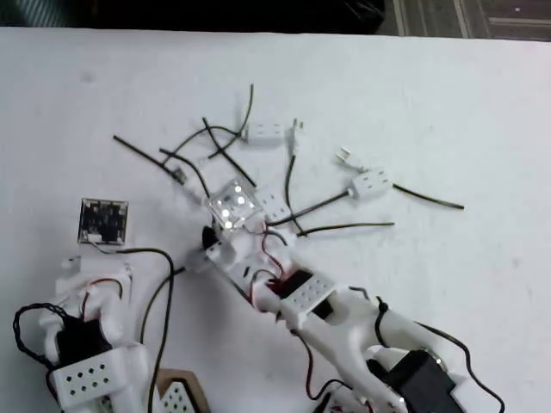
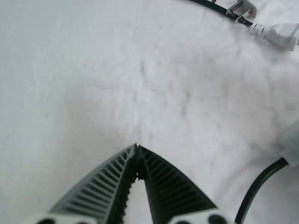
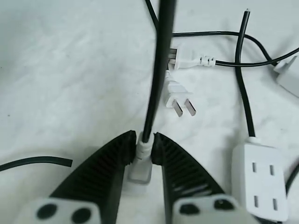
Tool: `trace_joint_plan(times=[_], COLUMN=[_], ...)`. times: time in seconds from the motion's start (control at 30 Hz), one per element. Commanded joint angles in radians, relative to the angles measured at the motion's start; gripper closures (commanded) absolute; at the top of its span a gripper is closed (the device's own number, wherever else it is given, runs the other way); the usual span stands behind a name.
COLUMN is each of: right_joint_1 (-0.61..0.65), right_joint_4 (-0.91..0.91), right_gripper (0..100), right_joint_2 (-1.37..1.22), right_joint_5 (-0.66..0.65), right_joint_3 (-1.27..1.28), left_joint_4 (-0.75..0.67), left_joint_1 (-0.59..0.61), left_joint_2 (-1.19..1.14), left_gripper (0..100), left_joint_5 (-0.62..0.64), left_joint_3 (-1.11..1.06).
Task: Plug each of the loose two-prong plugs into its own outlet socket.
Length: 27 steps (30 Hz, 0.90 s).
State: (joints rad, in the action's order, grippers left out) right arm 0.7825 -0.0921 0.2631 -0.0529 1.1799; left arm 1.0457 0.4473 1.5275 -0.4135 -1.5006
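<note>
1. Near the middle of the high view, the right arm (image 1: 344,318) reaches in from the lower right toward a tangle of black cords. Its gripper (image 3: 142,137) is clamped on a white plug (image 3: 139,163), and that plug's black cord (image 3: 159,70) rises from between the jaws.
2. Just past that gripper a loose two-prong plug (image 3: 176,95) lies flat with its prongs bare, and a second plug (image 3: 189,58) lies close behind it.
3. A white outlet socket (image 3: 259,186) sits just beside the right gripper, slots facing up.
4. At the upper middle of the high view lies another socket (image 1: 264,132). A third socket (image 1: 372,184) lies to its right, with a small plug (image 1: 344,157) near it.
5. At the lower left, the left arm (image 1: 86,361) holds its gripper (image 2: 137,148) closed and empty over the bare counter (image 2: 93,70).
</note>
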Motion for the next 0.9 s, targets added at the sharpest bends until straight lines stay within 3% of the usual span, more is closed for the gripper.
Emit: trace_joint_plan(times=[0.0,0.2,0.57,0.87], right_joint_1=[-0.004,-0.002,-0.004,-0.004], right_joint_4=[0.033,0.051,0.384,0.412], right_gripper=[98.1,98.1,98.1,98.1], right_joint_2=[-0.030,-0.031,-0.035,-0.035], right_joint_5=[0.002,-0.003,-0.005,-0.005], right_joint_3=[-0.006,-0.008,-0.149,-0.155], left_joint_4=[-0.012,-0.012,-0.014,-0.014], left_joint_1=[-0.002,-0.002,-0.005,-0.005], left_joint_2=[0.008,0.008,0.008,0.008], left_gripper=[97,97,97,97], left_joint_5=[0.011,0.011,0.011,0.011], left_joint_3=[0.020,0.020,0.020,0.020])
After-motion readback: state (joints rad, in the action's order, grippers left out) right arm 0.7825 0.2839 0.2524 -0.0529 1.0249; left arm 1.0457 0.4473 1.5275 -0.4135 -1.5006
